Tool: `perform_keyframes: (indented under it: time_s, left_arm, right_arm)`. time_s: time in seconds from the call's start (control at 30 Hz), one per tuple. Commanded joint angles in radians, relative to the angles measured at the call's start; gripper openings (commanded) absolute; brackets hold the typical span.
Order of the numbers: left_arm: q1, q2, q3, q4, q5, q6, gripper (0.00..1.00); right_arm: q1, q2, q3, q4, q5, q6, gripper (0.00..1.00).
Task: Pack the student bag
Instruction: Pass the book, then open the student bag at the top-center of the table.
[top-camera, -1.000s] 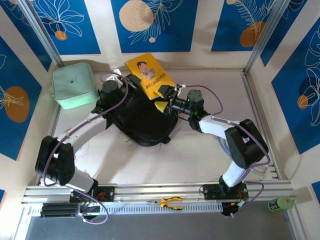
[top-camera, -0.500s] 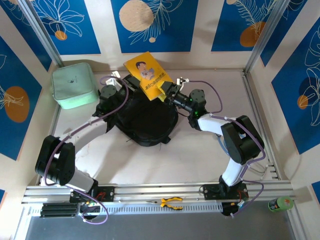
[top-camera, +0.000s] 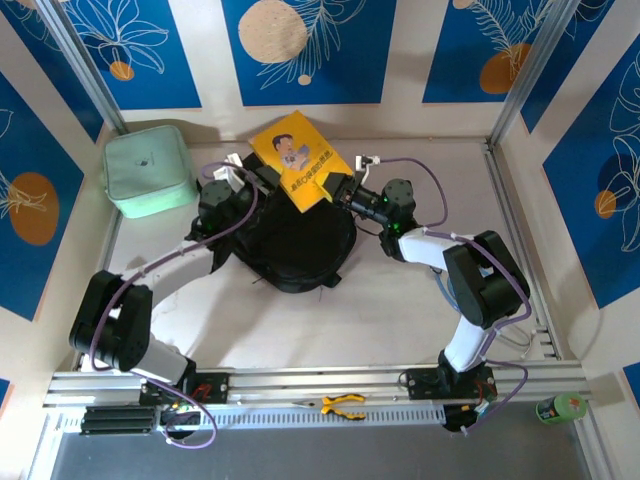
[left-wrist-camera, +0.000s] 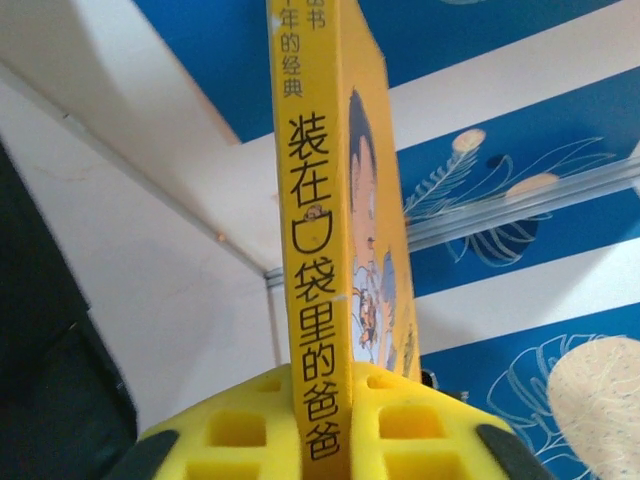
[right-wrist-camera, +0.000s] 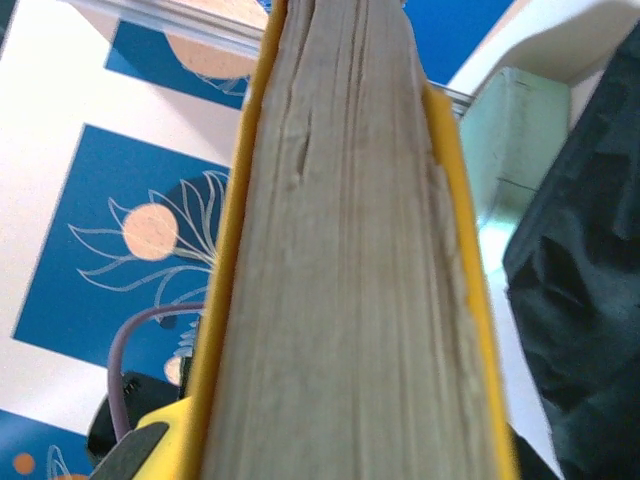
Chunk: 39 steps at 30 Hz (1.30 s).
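Student bag (top-camera: 295, 248) lies at 5 o'clock of the left gripper (top-camera: 264, 181), 7 o'clock of the right gripper (top-camera: 336, 189). Both clamp the yellow book (top-camera: 298, 155).

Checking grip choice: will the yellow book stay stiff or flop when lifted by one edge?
Probably stiff: the yellow book looks flat while held up. Its thick page block suggests weight, so it may pivot if pinched lightly.
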<state>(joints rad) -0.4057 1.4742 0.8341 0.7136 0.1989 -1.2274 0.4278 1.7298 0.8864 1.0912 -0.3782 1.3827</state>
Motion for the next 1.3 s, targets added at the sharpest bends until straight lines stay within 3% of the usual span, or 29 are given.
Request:
perform_keyframes:
  time_s: [0.0,0.2,0.4,0.57,0.7,0.8,1.03,1.27]
  left_arm:
    - [0.033,-0.059,-0.045,-0.134,0.020,0.109,0.33]
    - [0.034,-0.157,-0.002,-0.491,-0.019,0.385,0.64]
    - [0.011,-0.142,0.146,-0.764,0.071,0.669,0.77]
    - [-0.063,-0.047,0.306,-1.036,0.111,0.930,0.77]
    - [-0.143,0.040,0.444,-1.315,-0.031,1.193,0.78]
    - [-0.215,0.084,0.487,-1.416,-0.113,1.321,0.82]
    - [-0.333,0.185,0.536,-1.557,-0.188,1.454,0.82]
    - [-0.343,0.284,0.607,-1.695,-0.167,1.540,0.74]
  right_arm:
    - [-0.045,-0.084,-0.043,0.029,-0.010,-0.141,0.03]
    - [-0.115,-0.212,-0.131,-0.093,-0.104,-0.316,0.00]
    - [-0.189,-0.370,-0.177,-0.356,-0.160,-0.495,0.00]
    - [-0.249,-0.485,-0.192,-0.554,-0.157,-0.585,0.00]
    - [-0.294,-0.556,-0.218,-0.650,-0.130,-0.615,0.00]
    - [-0.324,-0.581,-0.232,-0.694,-0.118,-0.619,0.00]
    - [-0.371,-0.587,-0.257,-0.712,-0.109,-0.596,0.00]
    - [-0.405,-0.600,-0.270,-0.699,-0.140,-0.605,0.00]
